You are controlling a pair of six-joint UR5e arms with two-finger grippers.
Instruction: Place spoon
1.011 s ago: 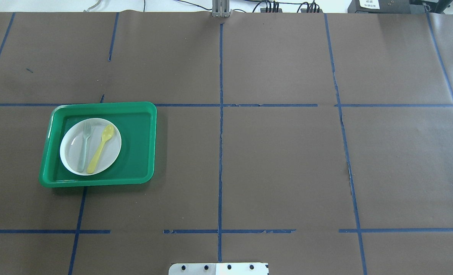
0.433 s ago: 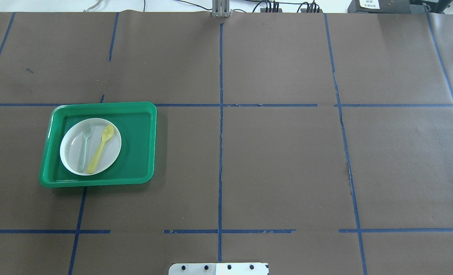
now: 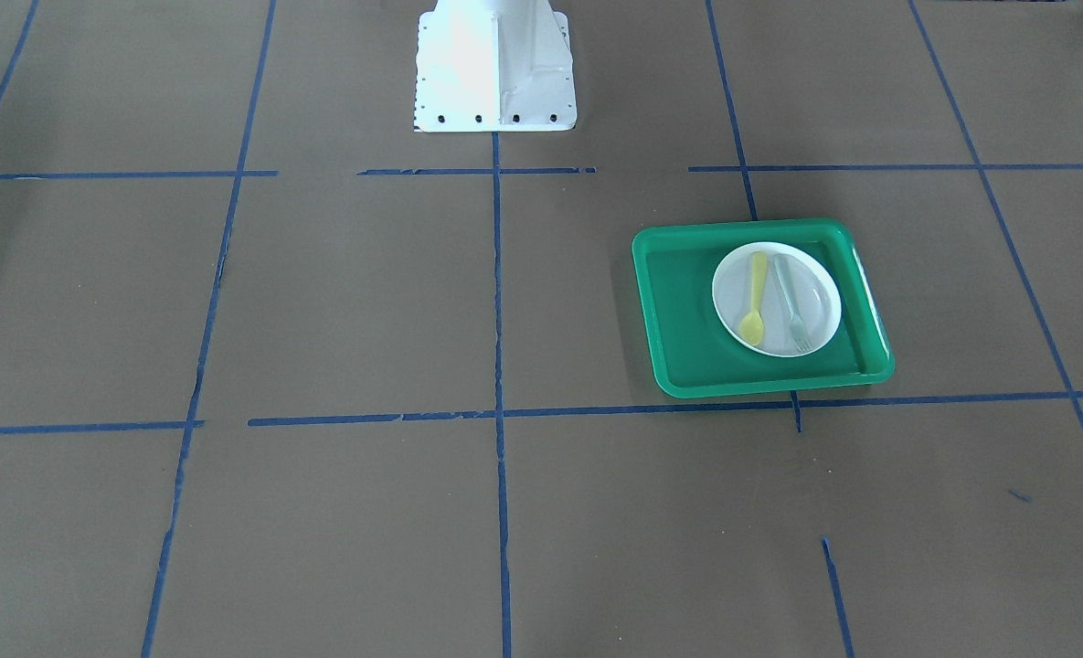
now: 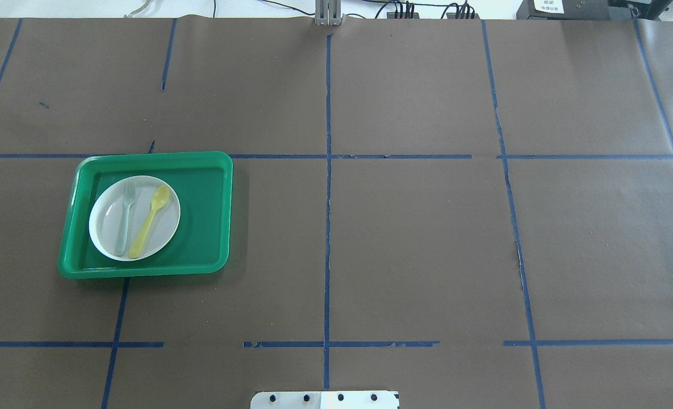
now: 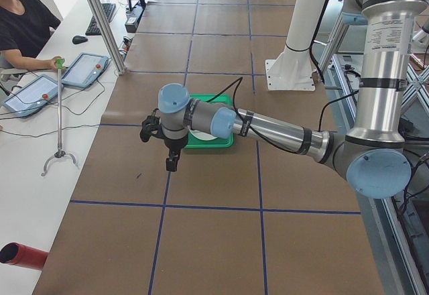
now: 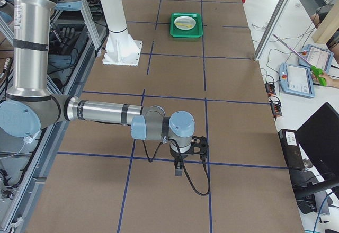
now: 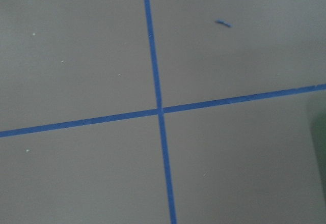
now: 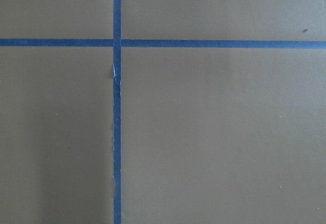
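Observation:
The pale-yellow spoon (image 4: pixel 150 220) lies on a white plate (image 4: pixel 105 226) inside a green tray (image 4: pixel 205 216), its bowl toward the far side. It also shows in the front-facing view (image 3: pixel 755 299). A translucent grey fork (image 4: pixel 125 218) lies beside it on the plate. Neither gripper shows in the overhead or front-facing view. The left gripper (image 5: pixel 173 164) hangs above the table just beyond the tray. The right gripper (image 6: pixel 178 170) hangs over the table far from the tray. I cannot tell whether either is open or shut. Nothing shows in either gripper.
Brown paper with blue tape lines (image 4: pixel 327 227) covers the table. The white robot base (image 3: pixel 493 68) stands at the near edge. In the left side view the left arm hides much of the tray (image 5: pixel 213 141). An operator's desk with tablets (image 5: pixel 80 70) runs along the far side.

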